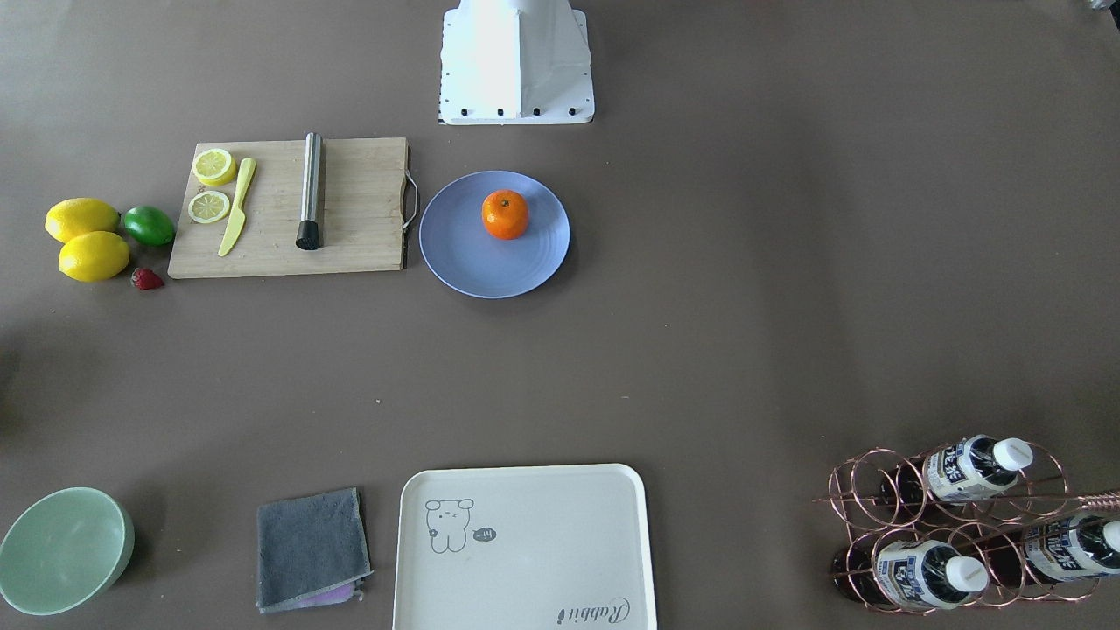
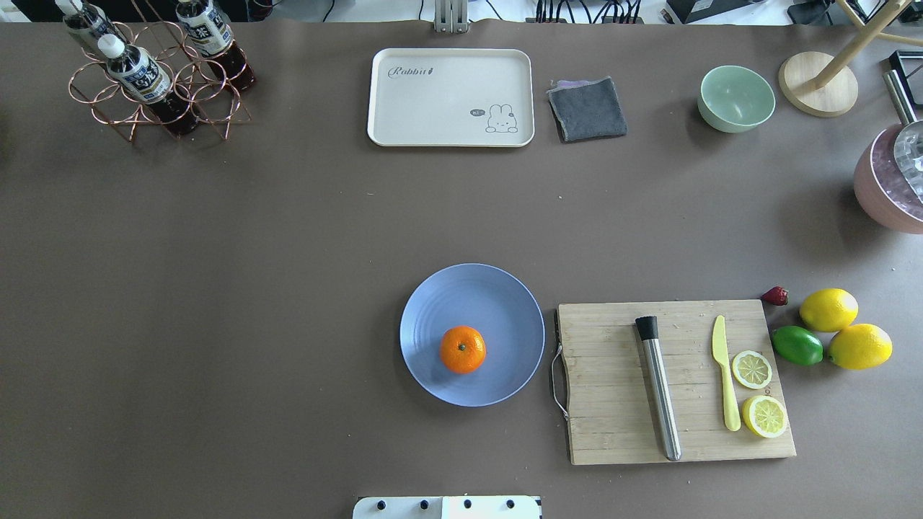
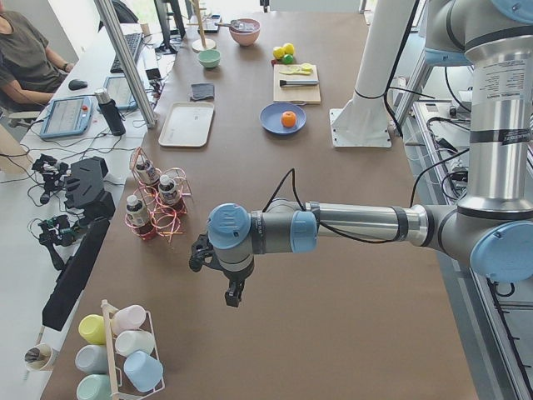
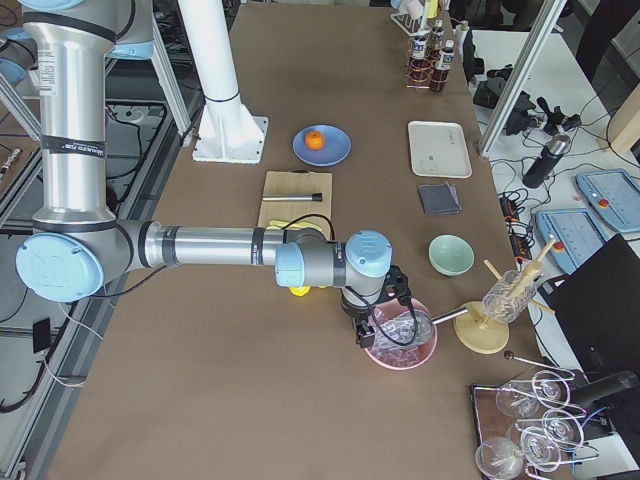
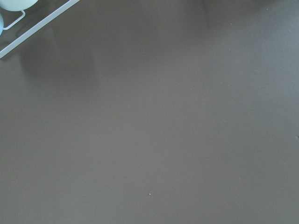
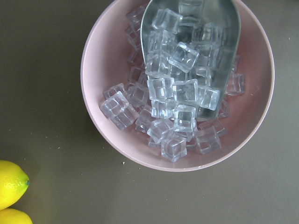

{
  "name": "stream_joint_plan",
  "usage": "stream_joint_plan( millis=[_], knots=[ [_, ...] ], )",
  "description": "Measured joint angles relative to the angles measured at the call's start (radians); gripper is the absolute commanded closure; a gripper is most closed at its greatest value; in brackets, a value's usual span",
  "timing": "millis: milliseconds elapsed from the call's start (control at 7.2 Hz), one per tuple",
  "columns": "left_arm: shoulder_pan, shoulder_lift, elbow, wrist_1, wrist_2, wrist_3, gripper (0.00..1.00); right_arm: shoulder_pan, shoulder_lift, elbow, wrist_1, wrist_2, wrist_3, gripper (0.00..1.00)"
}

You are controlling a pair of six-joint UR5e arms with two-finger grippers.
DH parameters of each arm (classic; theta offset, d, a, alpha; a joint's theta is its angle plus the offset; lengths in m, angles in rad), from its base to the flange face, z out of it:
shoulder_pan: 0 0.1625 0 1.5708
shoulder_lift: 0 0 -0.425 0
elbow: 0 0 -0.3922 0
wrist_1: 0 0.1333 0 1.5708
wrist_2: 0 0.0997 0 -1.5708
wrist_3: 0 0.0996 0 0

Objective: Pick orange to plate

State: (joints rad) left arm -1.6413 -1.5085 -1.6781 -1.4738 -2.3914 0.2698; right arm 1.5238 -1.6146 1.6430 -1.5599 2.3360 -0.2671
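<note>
The orange [image 2: 463, 349] rests on the periwinkle-blue plate [image 2: 505, 303], a little toward the robot's base from the plate's middle; the front view shows the same orange [image 1: 505, 214] on that plate [image 1: 455, 254]. No gripper is near them. My left gripper [image 3: 234, 297] hangs over bare table at the table's left end, far from the plate, and I cannot tell whether it is open or shut. My right gripper [image 4: 362, 335] hovers at the pink bowl of ice cubes [image 6: 177, 88] at the right end, and I cannot tell its state either.
A wooden cutting board [image 2: 613, 389] with a steel rod, yellow knife and lemon slices lies right of the plate. Two lemons [image 2: 829, 308], a lime [image 2: 797, 345] and a strawberry sit beyond it. A cream tray [image 2: 451, 97], grey cloth, mint bowl [image 2: 735, 97] and bottle rack [image 2: 151, 79] line the far edge.
</note>
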Motion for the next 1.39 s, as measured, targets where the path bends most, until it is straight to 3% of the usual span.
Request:
stream_joint_plan(
  millis=[1389],
  knots=[
    [0.000, -0.002, -0.006, -0.009, 0.000, -0.005, 0.02, 0.001, 0.022, -0.006, -0.022, 0.002, 0.002, 0.00]
  ],
)
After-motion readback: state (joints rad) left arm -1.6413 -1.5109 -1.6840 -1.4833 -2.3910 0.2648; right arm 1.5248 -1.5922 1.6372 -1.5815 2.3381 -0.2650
